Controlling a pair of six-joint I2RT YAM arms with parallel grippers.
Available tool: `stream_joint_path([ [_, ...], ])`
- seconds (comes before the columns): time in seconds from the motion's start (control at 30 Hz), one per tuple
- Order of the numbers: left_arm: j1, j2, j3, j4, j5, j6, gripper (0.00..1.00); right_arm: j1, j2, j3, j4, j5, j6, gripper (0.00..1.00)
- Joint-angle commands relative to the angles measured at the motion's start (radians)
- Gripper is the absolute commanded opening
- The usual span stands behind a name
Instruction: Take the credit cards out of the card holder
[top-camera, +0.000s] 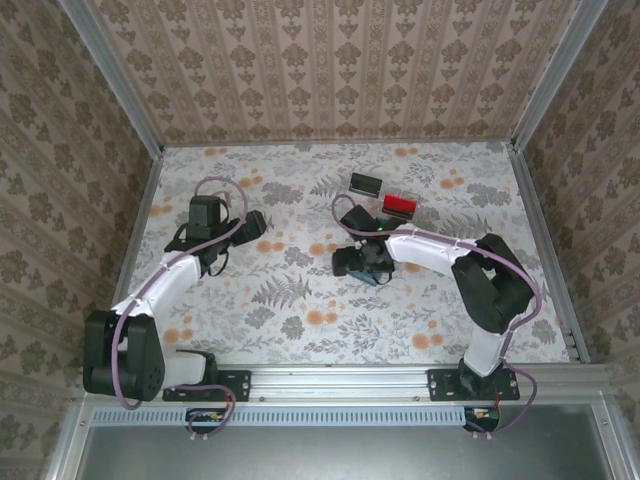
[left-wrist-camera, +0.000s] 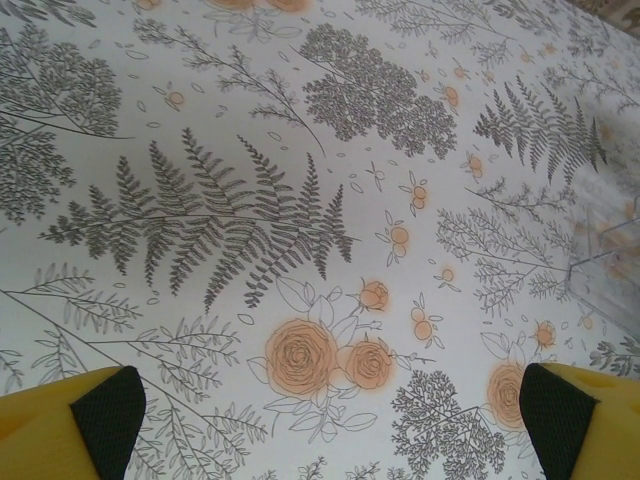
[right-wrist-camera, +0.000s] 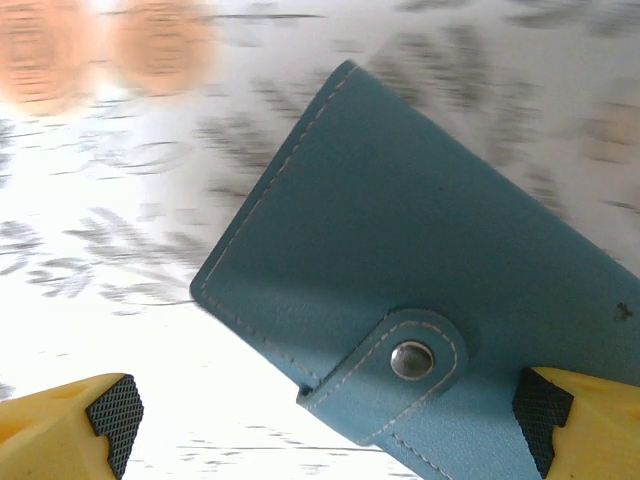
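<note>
The card holder (right-wrist-camera: 430, 270) is a teal wallet lying closed on the flowered tablecloth, its strap snapped shut with a metal stud (right-wrist-camera: 412, 360). My right gripper (right-wrist-camera: 328, 425) hovers just over it, open, with the strap end between the two black pads and neither pad touching it. From above, the card holder (top-camera: 374, 277) peeks out under my right gripper (top-camera: 358, 263) near the table's middle. The credit cards are hidden. My left gripper (top-camera: 257, 222) stands open over bare cloth at the left, nothing between its fingers (left-wrist-camera: 108, 412).
A black block (top-camera: 364, 183) and a red block (top-camera: 399, 205) lie behind the right gripper. A faint clear plastic edge (left-wrist-camera: 605, 250) shows at the right of the left wrist view. Wallpapered walls and metal rails (top-camera: 540, 250) bound the table.
</note>
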Motion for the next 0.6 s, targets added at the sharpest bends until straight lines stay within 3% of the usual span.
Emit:
stream_joint_path([
  [0.0, -0.009, 0.003, 0.029, 0.015, 0.016, -0.022, 1.0, 0.02, 0.002, 0.024, 0.022, -0.054, 0.021, 0.99],
  [0.17, -0.009, -0.01, 0.034, -0.002, -0.007, -0.022, 1.0, 0.004, -0.017, 0.07, 0.025, 0.04, 0.055, 0.97],
  [0.37, -0.009, -0.052, 0.07, -0.125, -0.17, 0.003, 1.0, 0.003, 0.087, 0.22, -0.019, 0.093, 0.055, 0.89],
  [0.57, -0.009, -0.076, 0.082, -0.184, -0.191, 0.023, 1.0, -0.001, 0.202, 0.35, -0.103, 0.114, 0.053, 0.88],
])
